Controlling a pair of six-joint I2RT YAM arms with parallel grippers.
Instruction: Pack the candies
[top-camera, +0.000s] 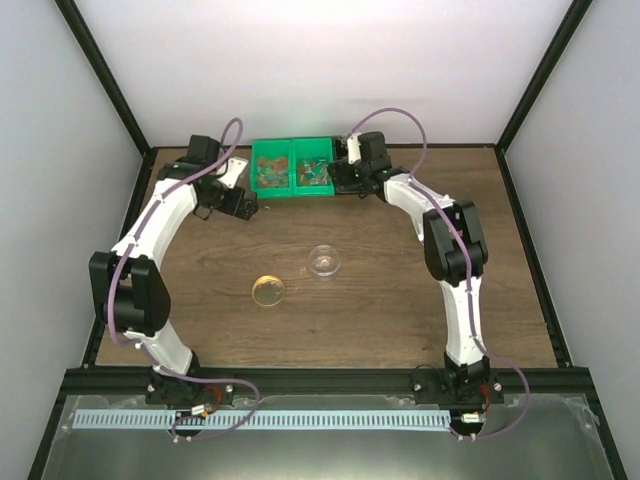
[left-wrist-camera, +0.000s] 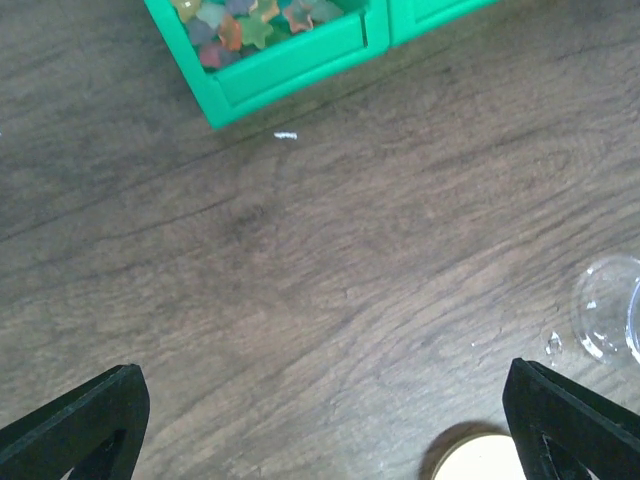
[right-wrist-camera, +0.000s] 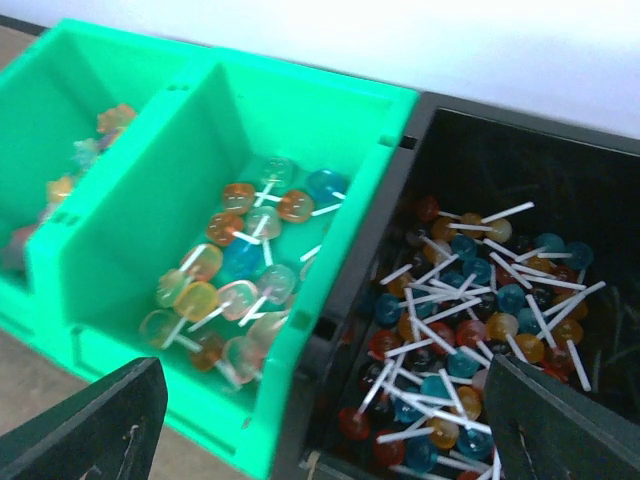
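Note:
The candies are small sweets in mixed colours lying in bins at the back of the table. Star-shaped candies (left-wrist-camera: 245, 25) fill the left green bin (top-camera: 270, 168). Lollipop candies (right-wrist-camera: 235, 265) lie in the right green bin (right-wrist-camera: 330, 240), and more lollipops (right-wrist-camera: 470, 320) fill a black bin (right-wrist-camera: 520, 150) beside it. My right gripper (right-wrist-camera: 325, 430) hovers open above the wall between the green bin and the black bin, holding nothing. My left gripper (left-wrist-camera: 325, 430) is open over bare wood in front of the left bin, also holding nothing.
A clear round jar (top-camera: 324, 261) stands mid-table and shows at the right edge of the left wrist view as the jar (left-wrist-camera: 610, 320). A round gold lid (top-camera: 268, 291) lies flat to its left. Black frame posts and white walls surround the wooden table (top-camera: 400, 320).

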